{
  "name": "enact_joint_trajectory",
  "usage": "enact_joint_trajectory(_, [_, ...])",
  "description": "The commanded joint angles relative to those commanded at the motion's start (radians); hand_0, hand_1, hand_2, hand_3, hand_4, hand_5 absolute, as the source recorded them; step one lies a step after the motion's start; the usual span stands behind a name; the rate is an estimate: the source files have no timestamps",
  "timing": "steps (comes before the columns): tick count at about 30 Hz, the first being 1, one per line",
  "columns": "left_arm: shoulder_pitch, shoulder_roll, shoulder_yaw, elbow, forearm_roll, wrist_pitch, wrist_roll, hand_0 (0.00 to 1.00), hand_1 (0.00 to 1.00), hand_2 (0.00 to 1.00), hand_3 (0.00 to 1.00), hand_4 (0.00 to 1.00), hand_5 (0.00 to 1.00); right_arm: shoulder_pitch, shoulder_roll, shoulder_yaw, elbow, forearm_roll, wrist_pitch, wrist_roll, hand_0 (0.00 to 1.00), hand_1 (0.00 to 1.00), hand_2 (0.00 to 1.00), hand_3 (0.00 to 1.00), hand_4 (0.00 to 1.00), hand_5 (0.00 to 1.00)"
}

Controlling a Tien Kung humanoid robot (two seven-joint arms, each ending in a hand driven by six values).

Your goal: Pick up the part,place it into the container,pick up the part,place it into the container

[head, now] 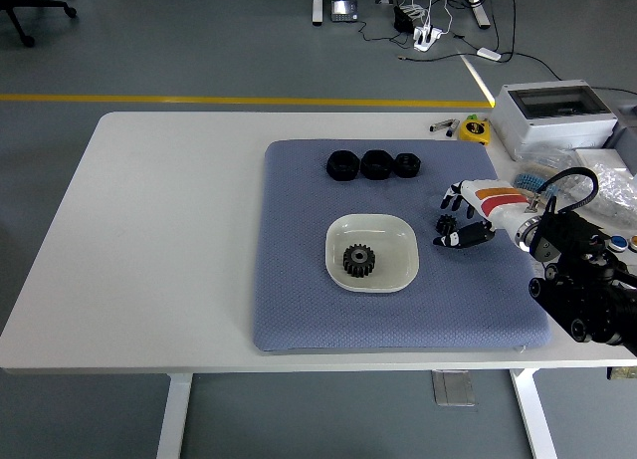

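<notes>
My right hand is at a small gear right of the dish; next, I judge, grasp it, carry it over and release.

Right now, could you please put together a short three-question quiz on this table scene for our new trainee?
1. True or false: the white dish already holds a black gear.
2. How many black parts sit in the row at the far side of the blue mat?
3. Multiple choice: the right hand is
A. over the dish
B. right of the dish, over the mat, at a small black gear
C. resting off the table

Key
1. True.
2. Three.
3. B. Whether its fingers have closed on the small black gear cannot be told from this view.
</notes>
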Motion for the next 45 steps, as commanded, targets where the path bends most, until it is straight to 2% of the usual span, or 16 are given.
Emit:
enact_joint_trajectory(3, [-0.001, 0.0, -0.004, 0.0, 0.005, -0.001, 0.001, 0.709, 0.72, 0.755, 0.665, 0.695, 0.676, 0.002, 0.0, -0.016, -0.01, 0.016, -0.003, -0.002, 0.238, 0.399, 0.555, 0.603, 0.975, 0.459])
enact_joint_trajectory(4, [-0.001, 0.0, -0.007, 0.0, 0.01, -0.001, 0.002, 0.708, 0.721, 0.755, 0.666, 0.695, 0.676, 0.003, 0.002, -0.025, -0.018, 0.027, -0.006, -0.004, 0.231, 0.394, 0.544, 0.581, 0.937, 0.452])
enact_joint_trajectory(9, [-0.001, 0.0, -0.014, -0.001, 0.021, -0.002, 0.006, 0.708, 0.721, 0.755, 0.666, 0.695, 0.676, 0.003, 0.008, -0.052, -0.039, 0.06, -0.011, -0.009, 0.231, 0.394, 0.544, 0.581, 0.937, 0.452])
enact_joint_trajectory(15, [0.001, 0.0, -0.016, -0.001, 0.026, -0.003, 0.007, 0.708, 0.721, 0.756, 0.665, 0.693, 0.676, 0.001, 0.014, -0.065, -0.04, 0.075, -0.022, -0.006, 0.217, 0.383, 0.535, 0.569, 0.92, 0.453])
enact_joint_trajectory(16, [0.001, 0.0, -0.017, -0.001, 0.026, -0.003, 0.007, 0.708, 0.722, 0.755, 0.664, 0.693, 0.677, 0.0, 0.015, -0.067, -0.04, 0.079, -0.026, -0.006, 0.19, 0.36, 0.502, 0.55, 0.888, 0.455])
enact_joint_trajectory(21, [0.0, 0.0, -0.018, -0.002, 0.029, -0.003, 0.008, 0.708, 0.722, 0.755, 0.664, 0.693, 0.677, 0.0, 0.017, -0.073, -0.041, 0.094, -0.044, -0.008, 0.19, 0.36, 0.502, 0.55, 0.888, 0.455])
enact_joint_trajectory(22, [0.0, 0.0, -0.016, -0.002, 0.027, -0.003, 0.007, 0.707, 0.721, 0.754, 0.664, 0.691, 0.677, 0.001, 0.017, -0.075, -0.042, 0.098, -0.049, -0.008, 0.162, 0.345, 0.487, 0.536, 0.849, 0.463])
enact_joint_trajectory(27, [-0.003, 0.0, -0.013, -0.002, 0.024, -0.003, 0.006, 0.707, 0.721, 0.754, 0.664, 0.691, 0.677, 0.003, 0.013, -0.081, -0.044, 0.115, -0.063, -0.01, 0.162, 0.345, 0.487, 0.536, 0.849, 0.463])
enact_joint_trajectory(28, [-0.003, 0.0, -0.013, -0.002, 0.023, -0.003, 0.006, 0.708, 0.721, 0.754, 0.664, 0.691, 0.677, 0.002, 0.012, -0.082, -0.044, 0.118, -0.065, -0.01, 0.129, 0.309, 0.47, 0.53, 0.796, 0.486])
enact_joint_trajectory(45, [-0.006, -0.001, -0.005, -0.002, 0.01, -0.001, 0.004, 0.708, 0.722, 0.755, 0.664, 0.691, 0.678, -0.003, 0.015, -0.101, -0.05, 0.153, -0.061, -0.01, 0.098, 0.289, 0.46, 0.528, 0.81, 0.486])
